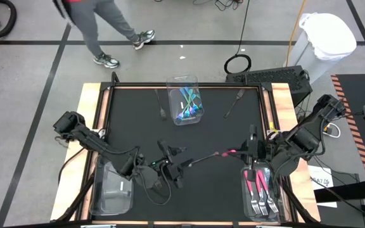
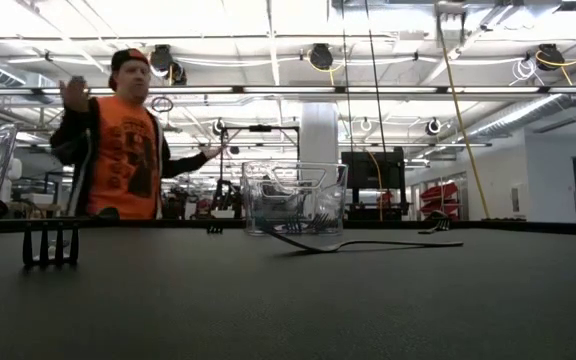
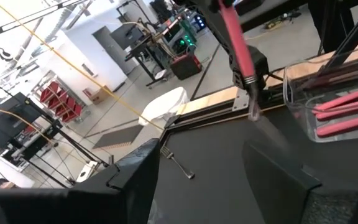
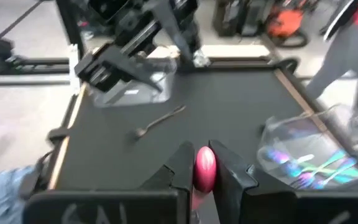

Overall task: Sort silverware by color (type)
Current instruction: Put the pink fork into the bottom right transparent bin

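A pink-handled utensil [image 1: 224, 154] hangs above the table's near middle, with my right gripper [image 1: 246, 152] shut on it. Its silver head [image 3: 261, 121] hangs well short of my left gripper [image 1: 177, 163], whose fingers [image 3: 135, 174] stand open. More pink-handled forks lie in the clear bin [image 1: 262, 193] at the near right. Teal-handled pieces lie in the clear bin [image 1: 184, 101] at the far middle. Dark utensils [image 1: 234, 102] [image 1: 160, 104] rest flat on the table on either side of that bin. My right gripper pinches the pink handle [image 4: 205, 167] between its two fingers, coming from the table's right side and slanting a little downward. The utensil hangs steeply down, lifted clear of the table.
A third clear bin [image 1: 113, 190] stands at the near left. In the low view, a dark fork [image 2: 50, 243] and a dark utensil [image 2: 358, 243] lie on the mat. A person [image 2: 118, 140] stands beyond the far edge. A wooden rim [image 1: 94, 126] borders the table.
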Robot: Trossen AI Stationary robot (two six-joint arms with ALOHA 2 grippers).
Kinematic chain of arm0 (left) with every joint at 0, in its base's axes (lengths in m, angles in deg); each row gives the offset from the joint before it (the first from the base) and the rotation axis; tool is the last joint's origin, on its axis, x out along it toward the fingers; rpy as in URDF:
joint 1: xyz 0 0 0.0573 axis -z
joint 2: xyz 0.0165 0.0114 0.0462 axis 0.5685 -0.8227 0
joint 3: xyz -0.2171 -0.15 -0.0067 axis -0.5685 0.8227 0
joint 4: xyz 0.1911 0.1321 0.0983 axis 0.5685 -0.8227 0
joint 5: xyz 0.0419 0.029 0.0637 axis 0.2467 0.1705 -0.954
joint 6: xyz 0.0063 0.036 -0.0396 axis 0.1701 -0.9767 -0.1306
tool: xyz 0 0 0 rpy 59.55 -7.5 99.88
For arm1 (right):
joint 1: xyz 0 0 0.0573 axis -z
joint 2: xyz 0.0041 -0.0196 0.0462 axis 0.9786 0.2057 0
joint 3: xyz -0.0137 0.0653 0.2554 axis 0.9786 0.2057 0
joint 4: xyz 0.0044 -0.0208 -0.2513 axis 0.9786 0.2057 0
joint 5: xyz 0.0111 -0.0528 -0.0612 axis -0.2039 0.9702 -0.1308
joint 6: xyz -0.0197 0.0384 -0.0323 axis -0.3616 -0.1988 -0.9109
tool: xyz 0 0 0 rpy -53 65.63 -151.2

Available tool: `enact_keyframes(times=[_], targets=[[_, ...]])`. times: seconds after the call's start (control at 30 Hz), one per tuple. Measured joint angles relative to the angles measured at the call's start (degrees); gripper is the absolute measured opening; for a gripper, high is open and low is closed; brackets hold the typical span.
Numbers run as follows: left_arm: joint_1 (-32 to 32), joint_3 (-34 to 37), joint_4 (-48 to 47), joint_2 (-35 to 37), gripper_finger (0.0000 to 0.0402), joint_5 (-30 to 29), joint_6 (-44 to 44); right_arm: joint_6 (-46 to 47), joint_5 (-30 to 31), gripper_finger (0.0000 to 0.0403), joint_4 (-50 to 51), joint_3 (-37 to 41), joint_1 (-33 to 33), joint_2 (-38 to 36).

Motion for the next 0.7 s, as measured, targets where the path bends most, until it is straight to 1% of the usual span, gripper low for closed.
enact_keyframes(times=[0.3, 0.37, 0.57, 0.7], targets=[[-0.13, 0.0, -0.08, 0.0, 0.0228, 0.0, 0.46, 6.39, -11.83, 0.0028, 5.31, -3.74, -0.02, -1.28], [-0.22, 0.0, -0.58, 0.0, 0.0228, 0.01, 1.36, 7.93, -12.79, 0.0028, 8.45, -5.06, -0.02, -1.29], [-0.52, 0.01, -3.9, 0.0, 0.0227, 0.01, 3.87, 13.7, -13.09, 0.0028, 18.49, -6.84, -0.02, -1.31], [-0.9, 0.02, -6.46, 0.0, 0.0227, 0.0, 5.86, 17.48, -17.61, 0.0028, 21.93, -6.84, -0.02, -1.34]])
